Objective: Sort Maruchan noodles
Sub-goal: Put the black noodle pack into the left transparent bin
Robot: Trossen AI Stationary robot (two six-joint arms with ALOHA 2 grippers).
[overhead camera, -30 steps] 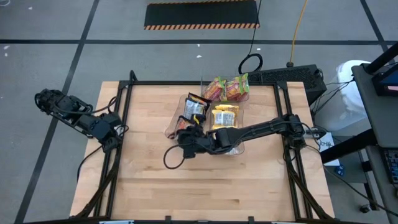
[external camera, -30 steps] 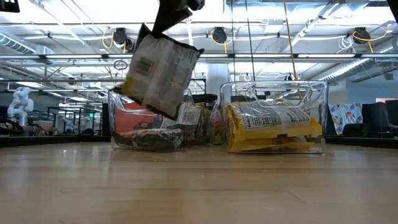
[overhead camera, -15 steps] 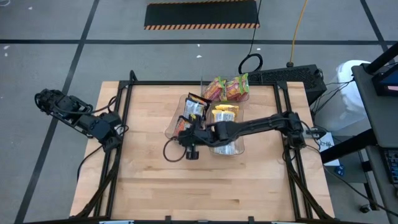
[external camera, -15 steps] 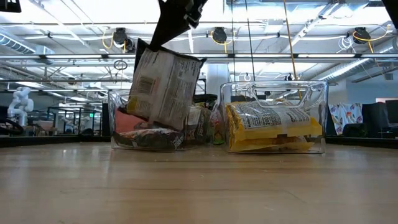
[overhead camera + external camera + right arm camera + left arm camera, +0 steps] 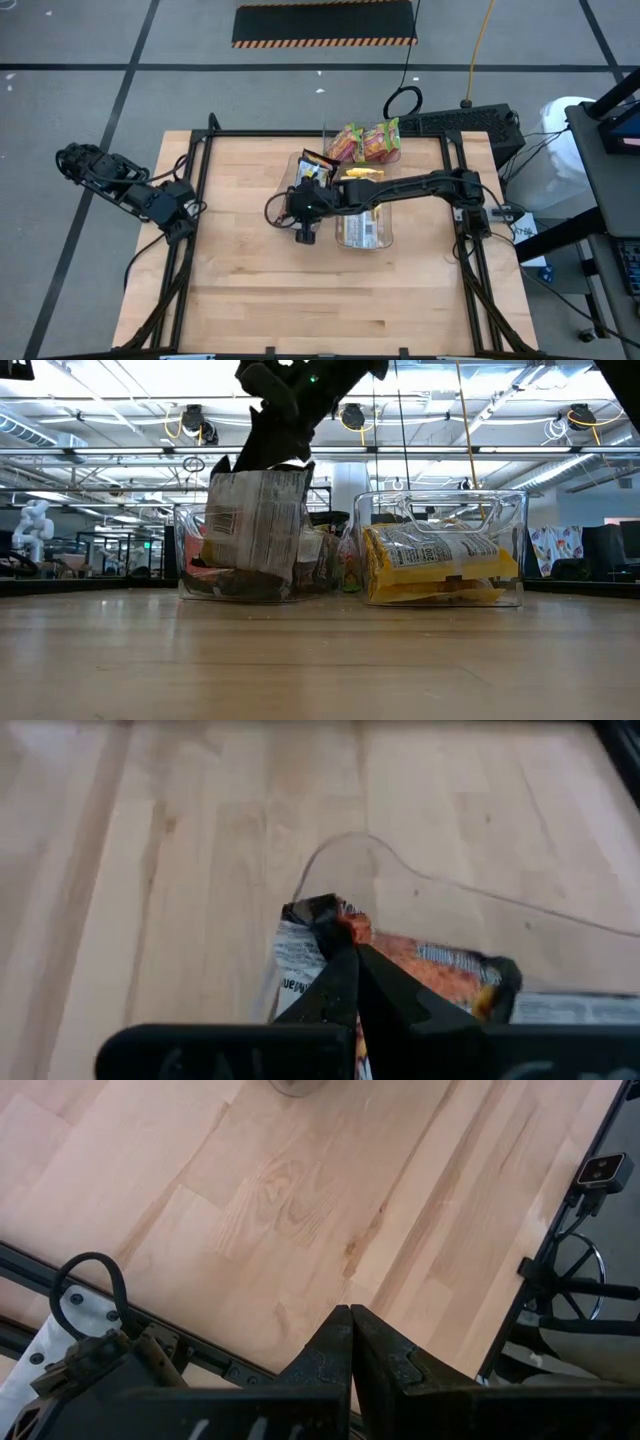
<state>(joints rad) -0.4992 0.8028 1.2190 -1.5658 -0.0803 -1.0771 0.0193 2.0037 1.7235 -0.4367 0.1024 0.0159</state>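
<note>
My right gripper (image 5: 300,203) is shut on a dark brown/orange noodle packet (image 5: 255,525) over the left clear bin (image 5: 285,190). That bin holds other dark packets (image 5: 240,580). In the right wrist view the packet (image 5: 420,970) hangs below the gripper (image 5: 346,952), with the bin's rim (image 5: 350,838) behind it. A second bin (image 5: 440,550) holds yellow packets. A third bin (image 5: 365,142), at the far side, holds pink-green packets. My left gripper (image 5: 350,1320) is shut and empty at the table's left edge. My right gripper pinches the packet's upper end (image 5: 325,915) between its two fingers, which come from above and point down. The packet hangs nearly upright below them, its pale printed back (image 5: 250,520) toward the near side. Its lower end is level with the left bin; whether it is inside, I cannot tell.
The three clear bins stand close together at the table's far middle. Bare wood (image 5: 330,290) spreads across the near half and the left side. A black frame (image 5: 200,200) runs along the table's edges. A loop of cable (image 5: 275,212) hangs beside the right gripper.
My right gripper has carried the packet down, over the left bin. The packet has swung from tilted to nearly upright and now hangs lower, at the bin's height.
</note>
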